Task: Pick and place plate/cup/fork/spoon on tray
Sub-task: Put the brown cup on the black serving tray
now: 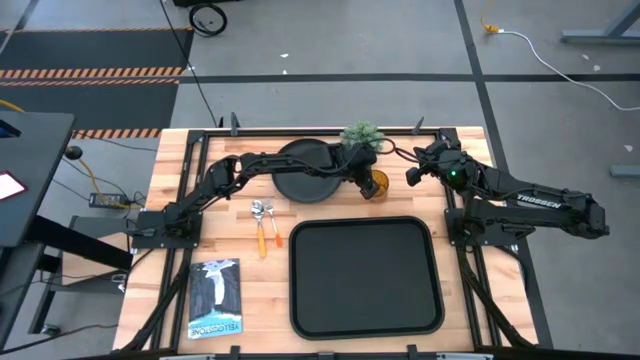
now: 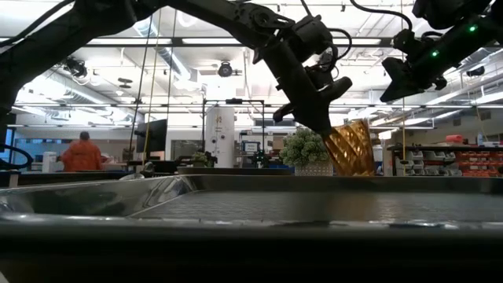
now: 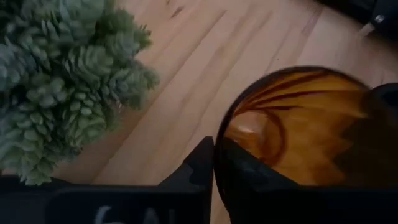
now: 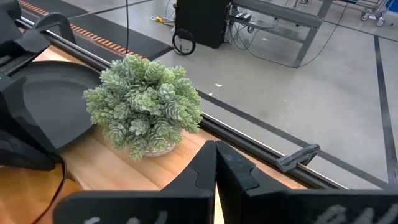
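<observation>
Left gripper [image 1: 368, 181] clamped on the cup's [image 1: 377, 184] rim beside the plant [image 1: 360, 135], cup tilted in low view, tray [image 1: 366, 277] bare nearby, right gripper [image 4: 216, 163] pinched shut.

Your light wooden desk [image 1: 250, 290], seen from above.
On its boards you have the black tray [image 1: 366, 277] at the near middle, a booklet [image 1: 215, 298] to its left, the fork [image 1: 275, 231] and spoon [image 1: 260, 227] side by side above that, and the round plate [image 1: 300, 170], green plant ball [image 1: 360, 135] and amber cup [image 1: 377, 184] along the far side.
</observation>
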You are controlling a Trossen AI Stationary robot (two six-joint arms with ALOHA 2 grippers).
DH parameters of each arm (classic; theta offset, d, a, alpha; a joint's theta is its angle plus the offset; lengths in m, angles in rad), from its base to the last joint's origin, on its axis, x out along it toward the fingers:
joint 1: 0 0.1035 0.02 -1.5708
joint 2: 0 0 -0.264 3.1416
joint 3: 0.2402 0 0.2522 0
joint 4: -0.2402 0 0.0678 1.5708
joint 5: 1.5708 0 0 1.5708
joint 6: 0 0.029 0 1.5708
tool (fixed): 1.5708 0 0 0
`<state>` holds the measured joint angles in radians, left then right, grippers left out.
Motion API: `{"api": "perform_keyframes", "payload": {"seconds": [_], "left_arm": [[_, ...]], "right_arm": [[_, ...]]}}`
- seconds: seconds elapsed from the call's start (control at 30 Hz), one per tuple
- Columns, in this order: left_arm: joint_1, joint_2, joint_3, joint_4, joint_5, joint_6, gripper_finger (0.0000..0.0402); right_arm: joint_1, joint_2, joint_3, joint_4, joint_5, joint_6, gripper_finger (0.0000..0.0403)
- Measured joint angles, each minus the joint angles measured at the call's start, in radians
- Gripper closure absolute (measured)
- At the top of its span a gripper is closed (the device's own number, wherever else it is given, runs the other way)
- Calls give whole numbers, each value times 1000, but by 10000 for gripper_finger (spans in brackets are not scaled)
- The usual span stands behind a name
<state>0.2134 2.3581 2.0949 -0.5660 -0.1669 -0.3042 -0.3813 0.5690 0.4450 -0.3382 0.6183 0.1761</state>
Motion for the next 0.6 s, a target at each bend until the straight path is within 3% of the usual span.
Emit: {"api": "perform_keyframes", "payload": {"seconds": [0.33,0.6], "left_arm": [[19,3,118,-123,43,31,389],[17,3,196,-188,230,42,389]], "right_arm": [[0,-51,0,-15,7,-22,392],[0,-128,0,-37,16,-23,394]]}}
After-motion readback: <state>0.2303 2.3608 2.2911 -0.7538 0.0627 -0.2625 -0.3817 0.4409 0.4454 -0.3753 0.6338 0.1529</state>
